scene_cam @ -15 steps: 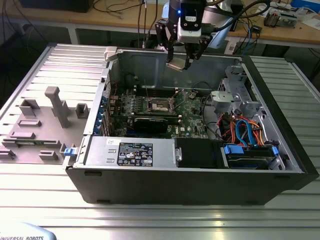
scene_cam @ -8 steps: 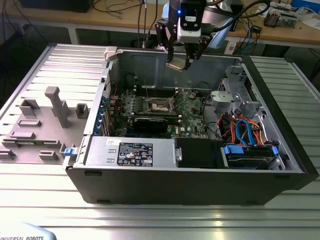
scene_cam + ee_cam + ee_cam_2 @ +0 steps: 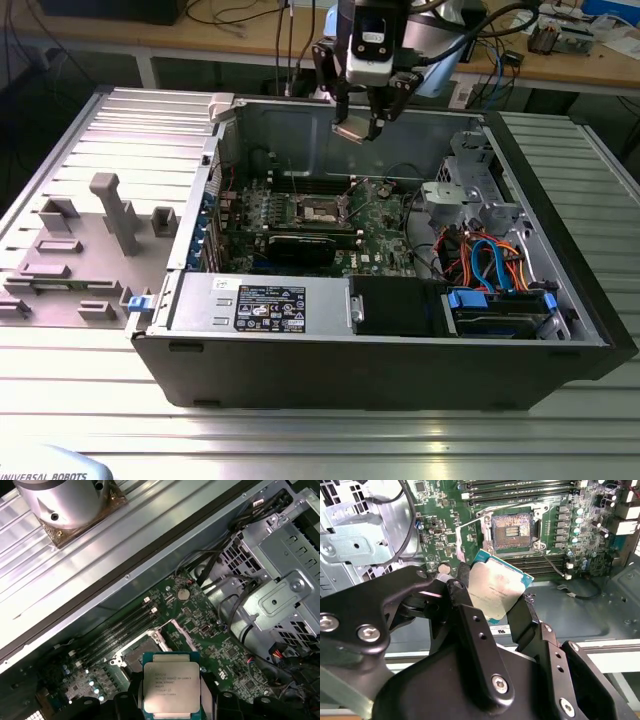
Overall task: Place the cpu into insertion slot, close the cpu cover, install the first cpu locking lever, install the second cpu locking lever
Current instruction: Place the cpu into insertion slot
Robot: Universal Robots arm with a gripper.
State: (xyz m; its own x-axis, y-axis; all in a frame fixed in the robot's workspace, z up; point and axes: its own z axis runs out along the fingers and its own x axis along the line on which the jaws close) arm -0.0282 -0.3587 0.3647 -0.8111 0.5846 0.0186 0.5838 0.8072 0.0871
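Observation:
My gripper (image 3: 357, 128) hangs high over the open computer case, shut on the cpu (image 3: 352, 133), a flat square chip with a silvery top and a green rim. In both wrist views the cpu (image 3: 495, 587) (image 3: 171, 687) sits between the black fingers (image 3: 470, 625), held by two opposite edges and slightly tilted. The insertion slot (image 3: 322, 210) (image 3: 512, 530) (image 3: 137, 652) lies bare on the green motherboard, well below the chip. The cpu cover (image 3: 353, 192) stands raised at the socket's edge.
Case walls (image 3: 300, 120) ring the board. Memory slots (image 3: 520, 492) run beside the socket, with a black expansion card (image 3: 300, 248) in front. A metal drive cage (image 3: 470, 190) and coloured cables (image 3: 490, 265) are at the exterior view's right. A grey fixture (image 3: 90, 230) lies at the left.

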